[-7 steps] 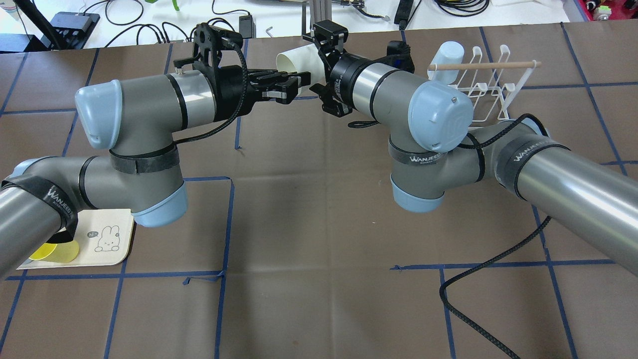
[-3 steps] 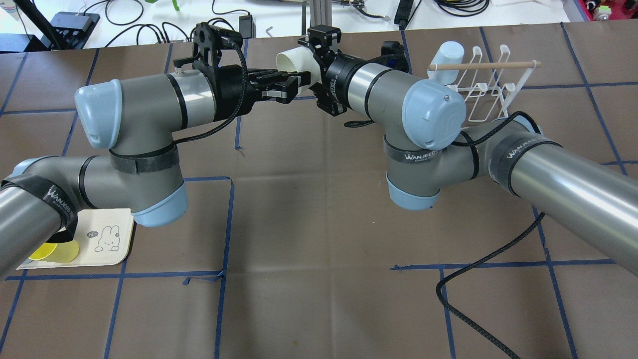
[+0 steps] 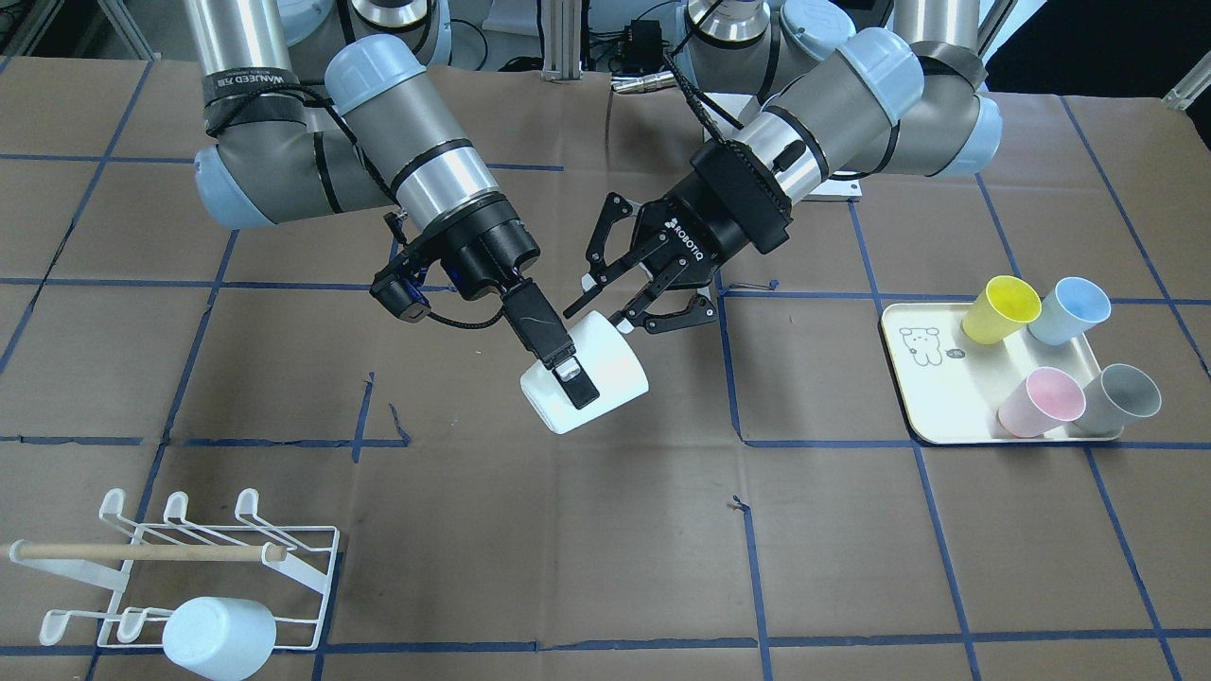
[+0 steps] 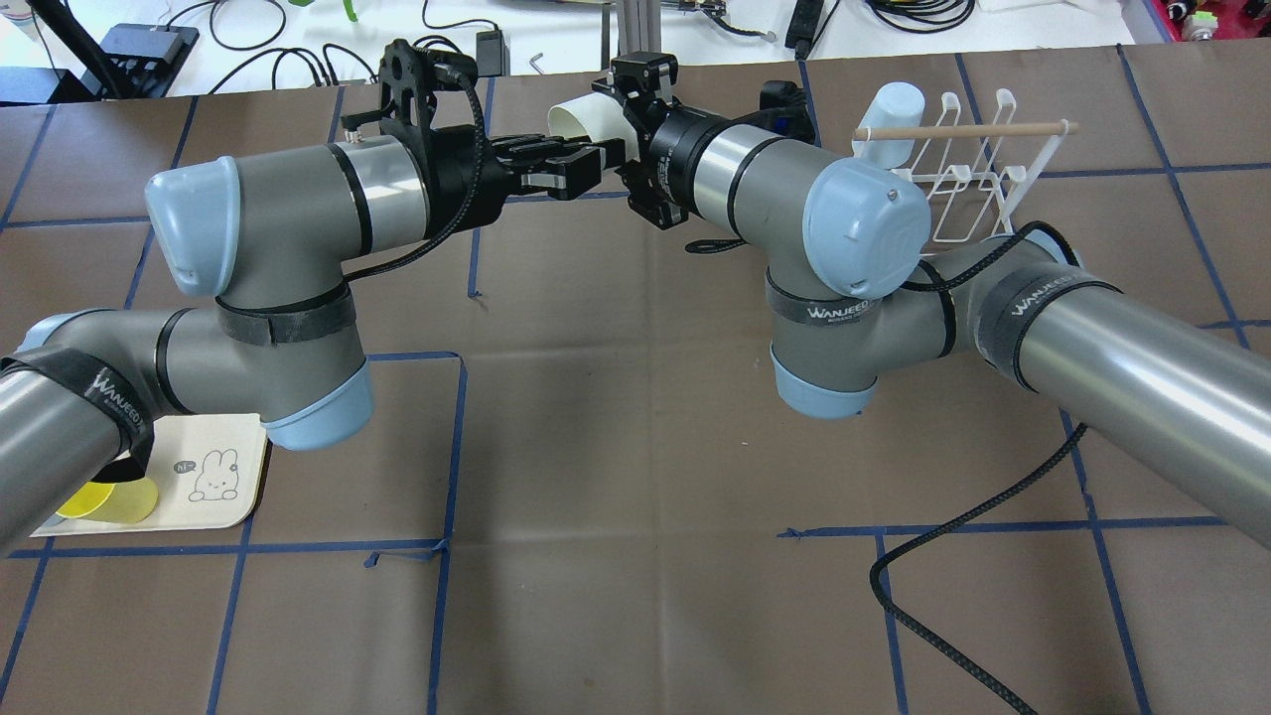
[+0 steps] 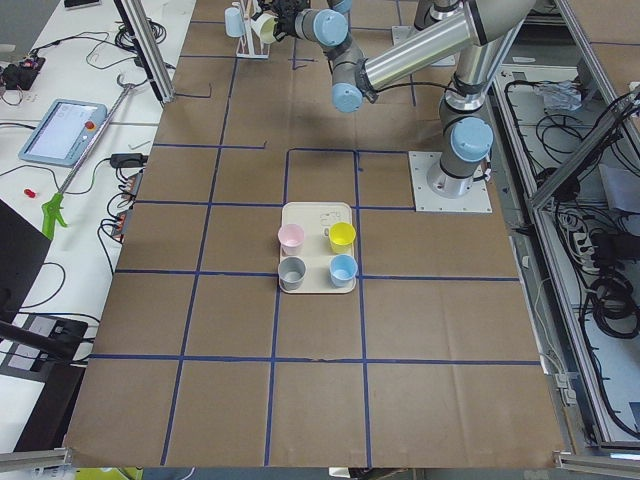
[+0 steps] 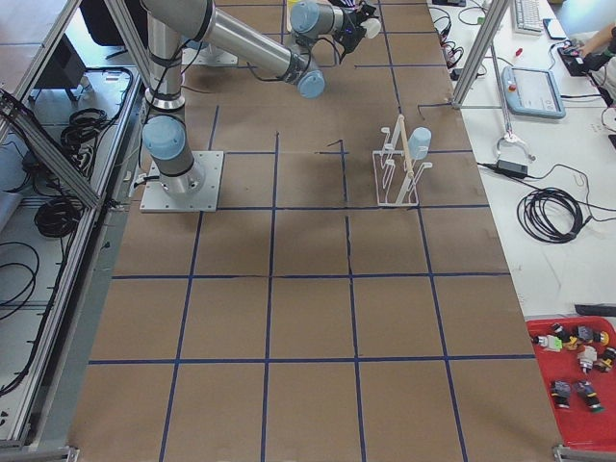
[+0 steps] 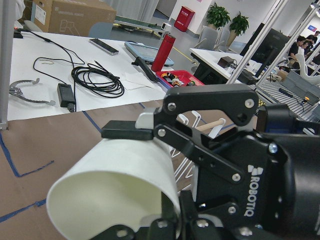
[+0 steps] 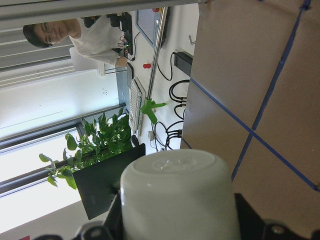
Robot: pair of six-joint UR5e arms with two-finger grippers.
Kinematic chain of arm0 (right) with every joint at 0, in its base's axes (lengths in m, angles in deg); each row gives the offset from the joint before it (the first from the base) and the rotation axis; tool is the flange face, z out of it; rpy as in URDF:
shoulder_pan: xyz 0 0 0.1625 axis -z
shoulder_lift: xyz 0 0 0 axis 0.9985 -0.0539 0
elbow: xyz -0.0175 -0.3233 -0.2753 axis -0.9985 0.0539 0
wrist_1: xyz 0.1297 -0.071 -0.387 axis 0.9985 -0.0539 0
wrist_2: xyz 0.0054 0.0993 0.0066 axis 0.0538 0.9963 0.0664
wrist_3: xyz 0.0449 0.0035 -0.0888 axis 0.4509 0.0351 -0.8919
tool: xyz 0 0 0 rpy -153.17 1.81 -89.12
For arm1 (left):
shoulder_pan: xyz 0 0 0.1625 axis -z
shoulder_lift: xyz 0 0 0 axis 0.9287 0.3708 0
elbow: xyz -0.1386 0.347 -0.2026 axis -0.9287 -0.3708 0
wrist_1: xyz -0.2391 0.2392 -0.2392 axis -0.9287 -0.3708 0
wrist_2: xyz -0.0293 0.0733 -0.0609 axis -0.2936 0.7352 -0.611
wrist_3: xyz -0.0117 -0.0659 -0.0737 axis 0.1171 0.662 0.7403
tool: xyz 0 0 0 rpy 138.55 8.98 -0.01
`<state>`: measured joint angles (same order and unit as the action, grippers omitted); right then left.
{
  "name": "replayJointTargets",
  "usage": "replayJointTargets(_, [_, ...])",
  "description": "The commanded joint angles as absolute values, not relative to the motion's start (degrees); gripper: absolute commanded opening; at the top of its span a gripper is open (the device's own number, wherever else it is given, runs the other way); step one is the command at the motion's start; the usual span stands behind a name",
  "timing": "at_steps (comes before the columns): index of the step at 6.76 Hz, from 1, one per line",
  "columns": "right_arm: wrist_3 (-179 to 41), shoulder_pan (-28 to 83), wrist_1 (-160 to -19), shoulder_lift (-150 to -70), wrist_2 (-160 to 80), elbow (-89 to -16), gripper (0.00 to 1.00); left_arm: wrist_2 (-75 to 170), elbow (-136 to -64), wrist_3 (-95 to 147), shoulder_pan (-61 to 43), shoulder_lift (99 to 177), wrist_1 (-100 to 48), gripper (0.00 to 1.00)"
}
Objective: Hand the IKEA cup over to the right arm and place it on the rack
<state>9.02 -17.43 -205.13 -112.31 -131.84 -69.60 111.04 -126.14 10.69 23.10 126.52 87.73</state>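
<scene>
The black linkage right gripper (image 3: 558,364) now pinches the white plastic cup (image 3: 591,378), while the black linkage left gripper (image 3: 639,293) has spread, completing the handover.

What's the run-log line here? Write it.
handover | white plastic cup: midair | right fingers: clamped on it | left fingers: at rim, grip unclear | white wire rack: awaiting

Place: robotics lab
Evidence: two arms bolted to a blue-taped brown surface (image 6: 308,318), aluminium framing (image 6: 481,48), teach pendants (image 5: 62,130), loose cables (image 6: 549,212), office desks beyond
</scene>
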Motion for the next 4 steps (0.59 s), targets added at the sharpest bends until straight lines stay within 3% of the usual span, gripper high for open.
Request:
replayJointTargets(1, [9.02,-17.42,-205.14,-112.36,-131.83,-69.53,0.35,111.17,-126.1,14.12,23.09,126.81,89.65,0.99])
replayJointTargets(4, [8.14,-15.41,-205.14,-112.01,-132.0,-69.0,0.22,110.83,-128.02,14.13,16.45,124.11,89.22,0.99])
